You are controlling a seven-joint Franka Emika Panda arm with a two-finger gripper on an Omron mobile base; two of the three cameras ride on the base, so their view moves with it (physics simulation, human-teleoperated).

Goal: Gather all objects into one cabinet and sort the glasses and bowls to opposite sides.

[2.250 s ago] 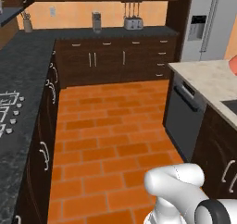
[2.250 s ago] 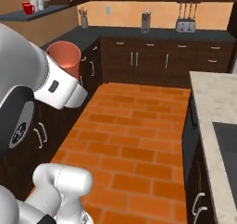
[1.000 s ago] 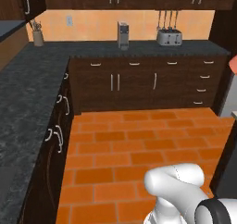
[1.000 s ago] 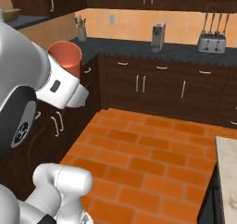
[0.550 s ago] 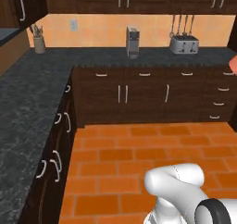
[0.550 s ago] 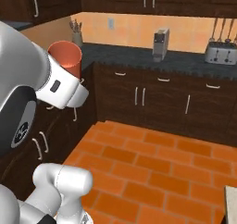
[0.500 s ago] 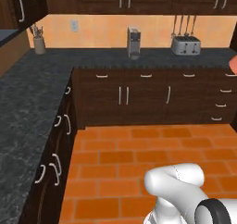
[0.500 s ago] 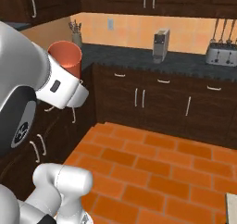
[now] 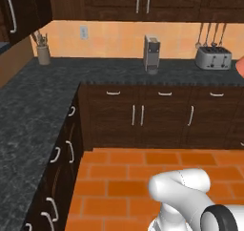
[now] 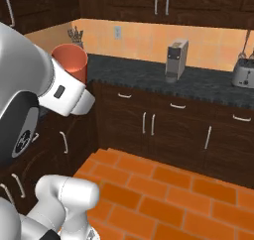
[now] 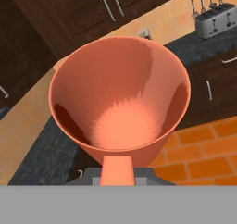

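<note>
Left base view, left to right. A utensil holder (image 9: 43,53) stands on the dark speckled table (image 9: 33,106) at the far left corner, left of a wall outlet (image 9: 84,32) on the orange backsplash. The table runs along the left wall and across the back. Dark lower cabinets (image 9: 143,115) with pale bar handles sit beneath it; dark upper cabinets (image 9: 143,1) hang above. A grey coffee machine (image 9: 151,54) stands on the back run near the middle. Further right is a silver toaster (image 9: 213,58), with hanging utensils (image 9: 212,34) on the wall above it. A sliver of an orange mug (image 9: 240,65) shows at the right edge. The floor (image 9: 133,177) is orange brick tile.

Right base view. The orange mug (image 10: 70,63) is held aloft at the end of the white arm, left of centre, upright, in front of the corner of the table. It touches no surface. The coffee machine stands well to its right on the back run.

Hand view. The orange mug fills the centre, its open mouth facing the camera and its inside bare. Its handle (image 11: 116,170) runs down to the bottom, where the jaws stand closed on it; the fingertips themselves are hidden behind the handle. Upper cabinet doors lie beyond the rim at top, the toaster at upper right.
</note>
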